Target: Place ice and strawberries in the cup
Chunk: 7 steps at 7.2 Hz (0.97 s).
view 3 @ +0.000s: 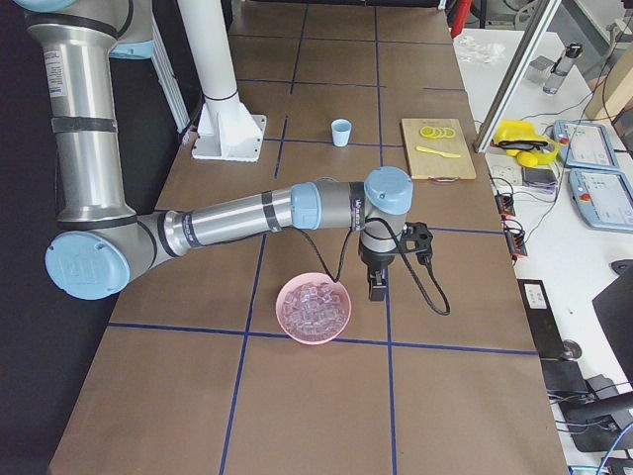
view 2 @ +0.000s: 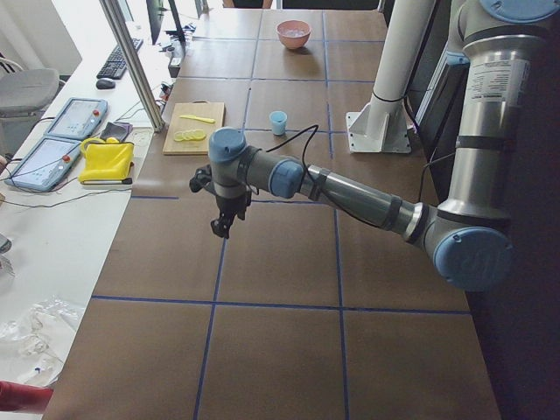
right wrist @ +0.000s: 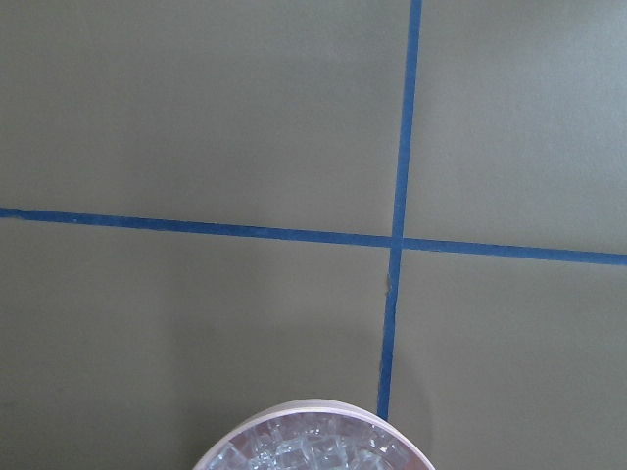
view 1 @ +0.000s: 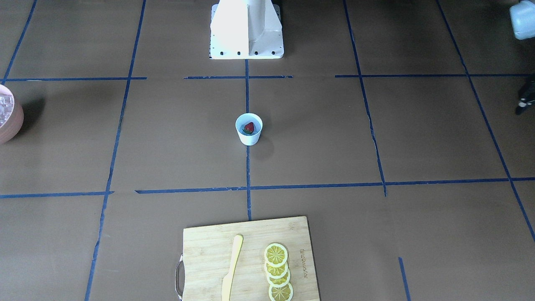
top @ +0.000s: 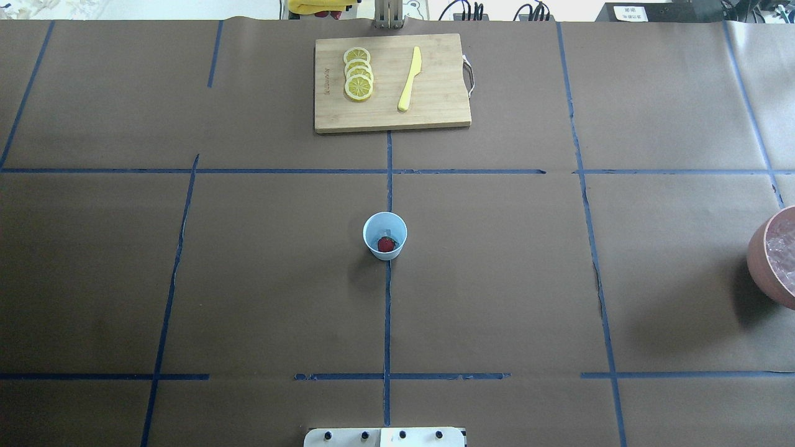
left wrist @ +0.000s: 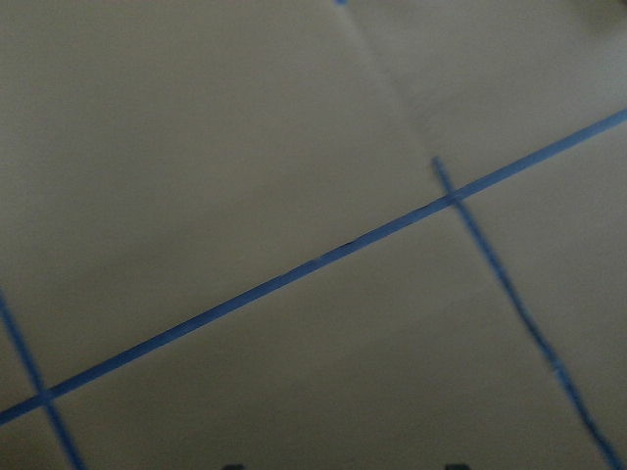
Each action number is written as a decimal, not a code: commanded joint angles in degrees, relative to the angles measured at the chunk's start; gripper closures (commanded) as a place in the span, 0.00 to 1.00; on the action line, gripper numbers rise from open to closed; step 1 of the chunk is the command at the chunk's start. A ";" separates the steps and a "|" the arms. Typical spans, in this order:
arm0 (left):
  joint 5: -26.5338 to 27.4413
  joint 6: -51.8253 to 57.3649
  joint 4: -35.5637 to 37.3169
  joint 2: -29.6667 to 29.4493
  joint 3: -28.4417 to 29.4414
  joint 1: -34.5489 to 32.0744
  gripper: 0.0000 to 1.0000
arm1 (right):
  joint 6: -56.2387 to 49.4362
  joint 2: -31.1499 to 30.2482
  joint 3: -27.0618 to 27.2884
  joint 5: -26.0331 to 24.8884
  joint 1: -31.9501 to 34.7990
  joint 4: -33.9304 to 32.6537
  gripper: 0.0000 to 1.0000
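Observation:
The white cup (top: 385,234) with a pale-blue inside stands upright at the table's middle, and also shows in the front view (view 1: 249,129). The red strawberry (top: 386,245) lies inside it (view 1: 249,127). The ice (view 3: 315,305) fills the pinkish-brown bowl (view 3: 297,329) at the robot's right end of the table (top: 781,251). My right gripper (view 3: 377,287) hangs just beside the bowl's far rim; I cannot tell whether it is open or shut. My left gripper (view 2: 220,227) hangs above bare table far from the cup, and I cannot tell its state either.
A wooden cutting board (top: 435,105) with several lemon slices (top: 358,73) and a yellow knife (top: 410,79) lies at the table's far side. The robot base (view 1: 246,29) stands behind the cup. Tablets and a yellow cloth (view 2: 105,162) lie beyond the table's edge.

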 commanded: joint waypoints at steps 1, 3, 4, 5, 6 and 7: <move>-5.25 5.83 4.43 -1.02 11.16 -7.31 0.17 | -1.44 -1.14 -1.34 -0.14 0.26 -0.04 0.00; -5.36 -0.21 8.07 -0.50 9.15 -7.67 0.09 | -1.44 -1.93 -1.26 -0.14 0.26 -0.04 0.00; -4.83 -1.90 8.06 -0.41 7.84 -7.67 0.06 | -1.44 -2.63 -0.91 -0.05 0.26 -0.04 0.00; -3.87 -1.83 7.98 0.11 6.60 -7.67 0.01 | -1.53 -2.81 -1.52 -0.32 -0.17 0.05 0.00; -0.82 -1.65 7.19 0.90 6.07 -7.67 0.01 | -2.84 -2.81 -1.87 -0.75 -0.61 0.05 0.00; -0.44 -2.26 7.19 1.17 6.67 -7.67 0.01 | -3.63 -2.81 -2.31 -0.93 -1.40 0.05 0.00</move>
